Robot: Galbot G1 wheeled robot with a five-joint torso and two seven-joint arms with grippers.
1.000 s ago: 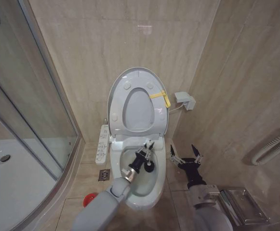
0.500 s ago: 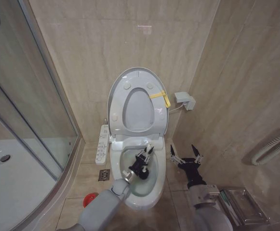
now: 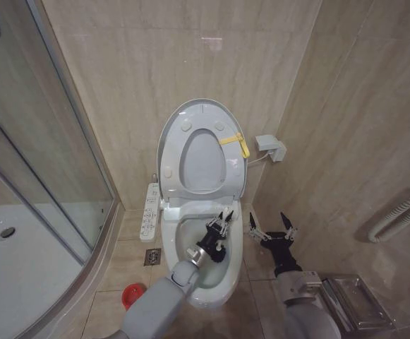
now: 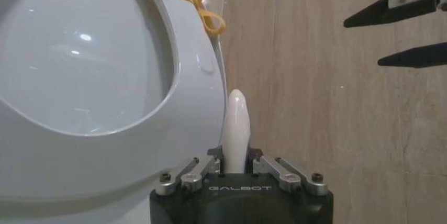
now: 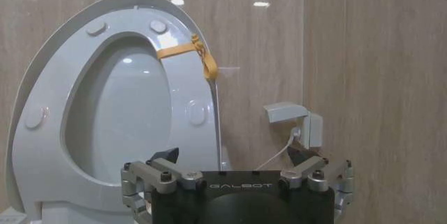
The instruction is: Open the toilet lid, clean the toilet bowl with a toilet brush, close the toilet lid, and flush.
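White plastic, glossy: the toilet lid (image 3: pixel 202 113) stands raised against the tiled wall, the ring seat (image 3: pixel 203 164) up with it, a yellow tag (image 3: pixel 236 143) tied at the rim. Step one of the task reads as done.

White ceramic: the toilet bowl (image 3: pixel 237 248), open from above, at the foot of the raised lid, between the glass shower enclosure (image 3: pixel 42 162) and the side wall.

Left claw (image 3: pixel 221 223): reaching down into the bowl, toward its right inner side. Clamped on the toilet brush (image 4: pixel 235 130); in the left wrist view the pale handle stands up between the fingers, gripped low. The dark head (image 3: pixel 216 248) lies below the claw inside the basin. Whether the bristles touch the ceramic cannot be told.

Right claw (image 3: pixel 270 227): idle, held just beside the bowl's right flank, fingers spread wide, nothing in them.

Red holder cup (image 3: pixel 130 294): on the floor left of the toilet's base, apart from the brush.

Control panel (image 3: pixel 149 212): along the left side of the seat; wall socket (image 3: pixel 270 147) to the right of the lid.

Status, as judged: scrubbing is the step in hand. Remaining: finish the bowl, presumably return the brush to the cup, lower the lid, flush.
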